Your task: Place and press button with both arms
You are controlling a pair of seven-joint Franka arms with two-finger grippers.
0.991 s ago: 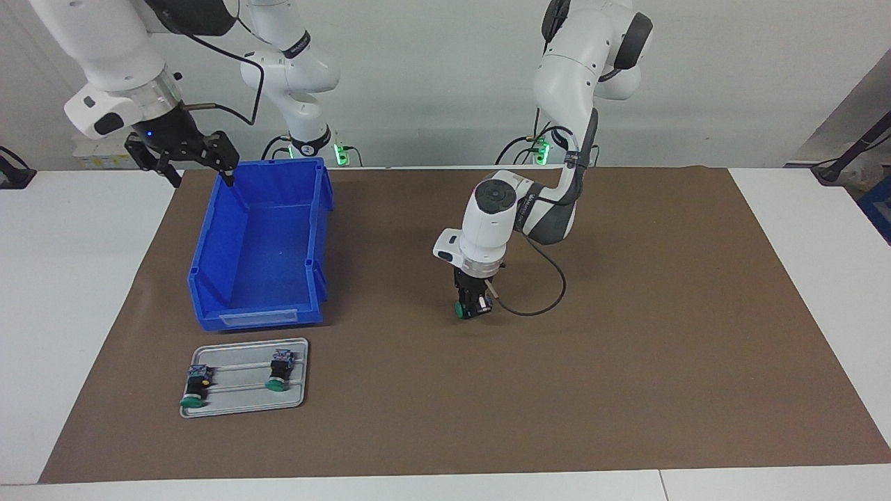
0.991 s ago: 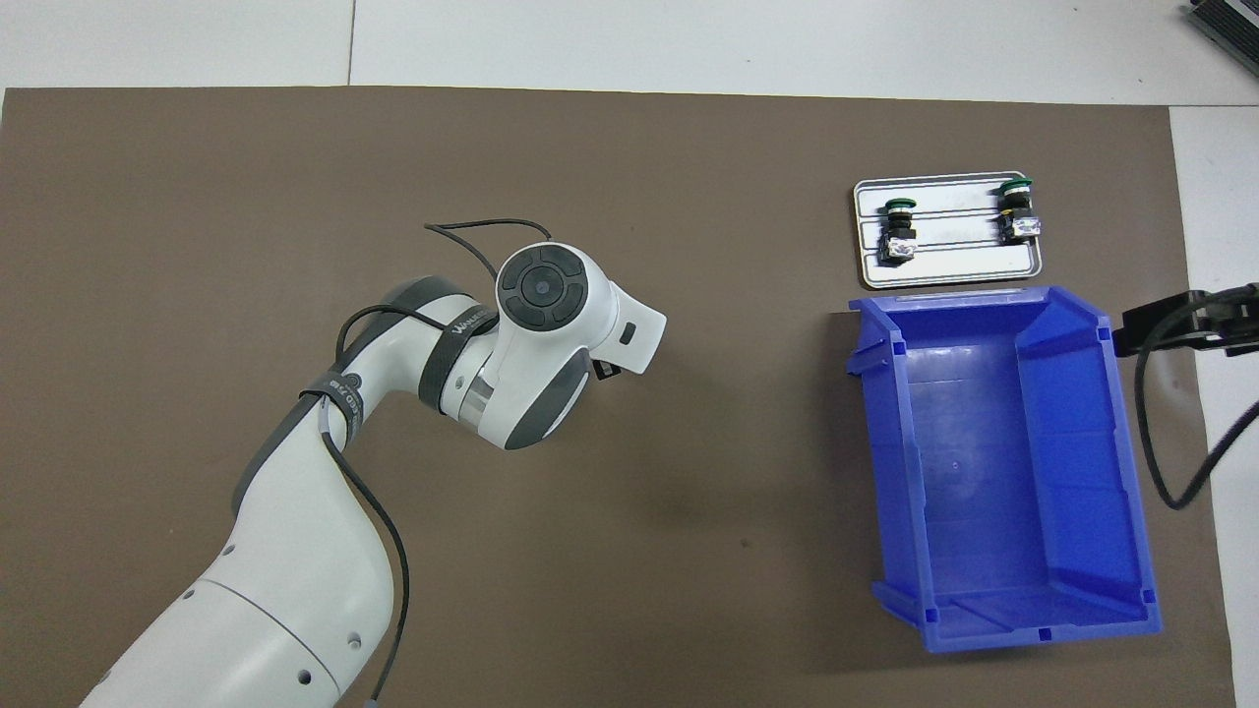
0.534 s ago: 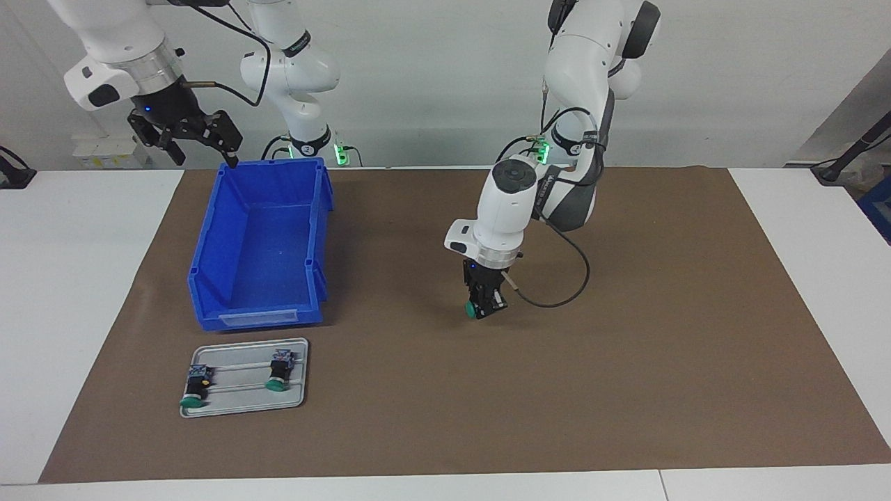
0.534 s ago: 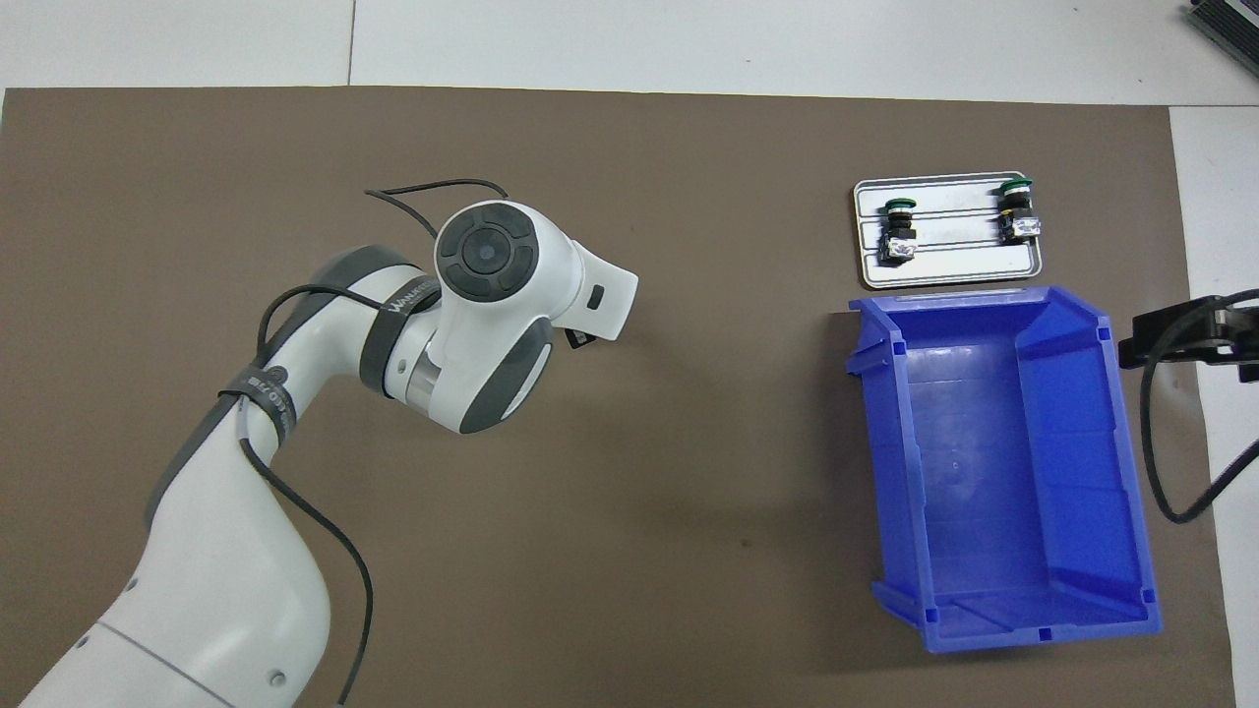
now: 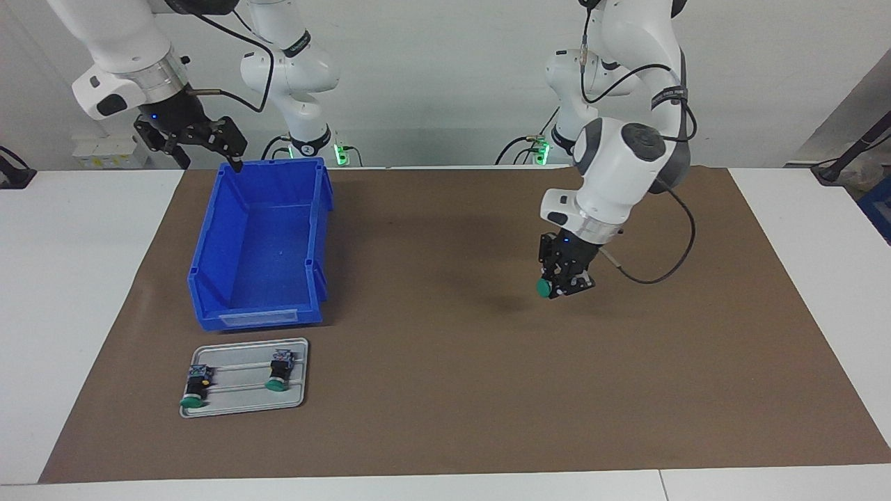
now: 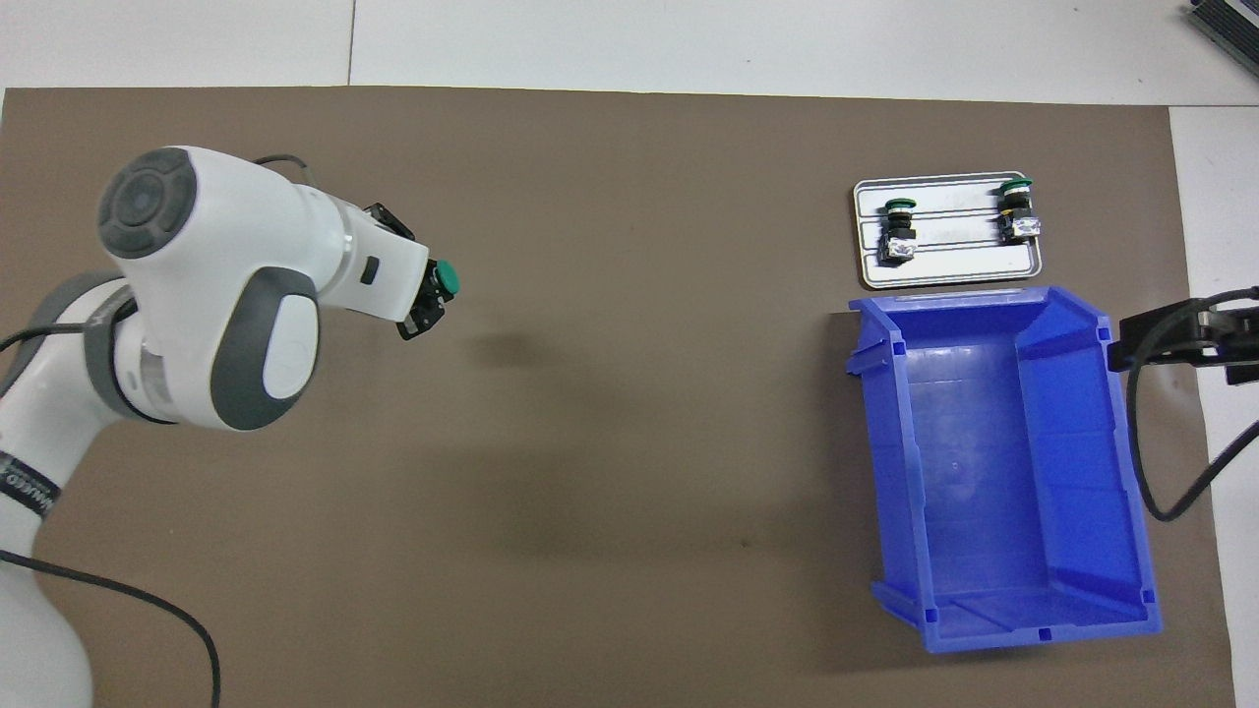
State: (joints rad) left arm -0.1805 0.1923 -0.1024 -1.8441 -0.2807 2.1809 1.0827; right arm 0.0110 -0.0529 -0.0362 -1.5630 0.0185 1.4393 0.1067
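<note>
My left gripper [image 5: 562, 284] is shut on the button [image 5: 543, 287], whose green cap points sideways. It holds the button in the air above the brown mat, toward the left arm's end of the table. In the overhead view the left gripper [image 6: 425, 300] and the green cap of the button [image 6: 448, 279] show past the white wrist. My right gripper [image 5: 211, 162] is open and empty, raised beside the blue bin's corner nearest the robots. It also shows in the overhead view [image 6: 1195, 339].
A blue open bin [image 5: 209, 236] [image 6: 885, 472] stands at the right arm's end of the table. Farther from the robots lies a grey tray [image 5: 240, 400] [image 6: 944, 270] with two more green-capped buttons [image 5: 280, 369] [image 5: 195, 386].
The left arm has swung the held button from the middle of the mat toward its own end of the table and raised it well above the mat. The right gripper has stayed by the bin's corner.
</note>
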